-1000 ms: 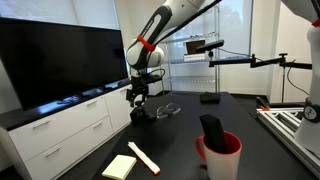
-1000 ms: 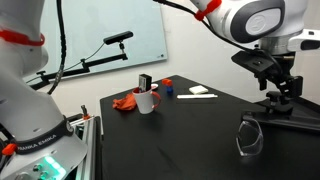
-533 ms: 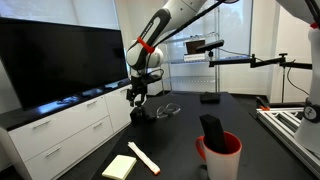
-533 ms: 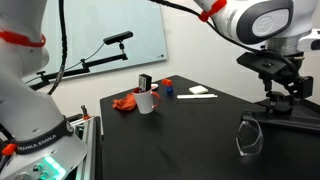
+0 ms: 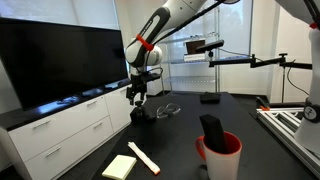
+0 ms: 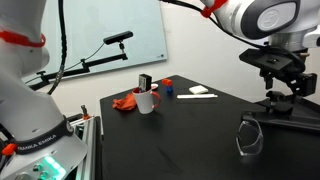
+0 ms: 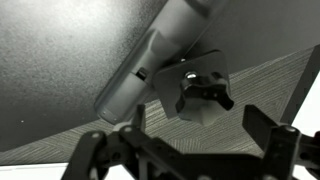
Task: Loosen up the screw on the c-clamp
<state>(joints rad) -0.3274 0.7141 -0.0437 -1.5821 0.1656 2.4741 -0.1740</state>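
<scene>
The c-clamp (image 5: 140,114) is a small dark chunky piece at the table's edge by the white cabinet. It also shows in the other exterior view (image 6: 277,104). In the wrist view the c-clamp (image 7: 200,92) lies below, its screw handle on top. My gripper (image 5: 136,101) hangs just above it, jaws open and pointing down, also seen in an exterior view (image 6: 284,90). In the wrist view my gripper (image 7: 180,147) is open and empty. One dark finger shows at each side and the clamp sits beyond the gap, apart from both.
Clear safety glasses (image 5: 168,108) lie next to the clamp. A black stand (image 5: 209,97) stands at the back. A white and red mug (image 5: 220,152) holding a black item stands near the front. A yellow pad (image 5: 118,166) and a pale stick (image 5: 143,157) lie at the front left.
In an exterior view my gripper has shifted slightly sideways above the clamp. The clamp has not moved.
</scene>
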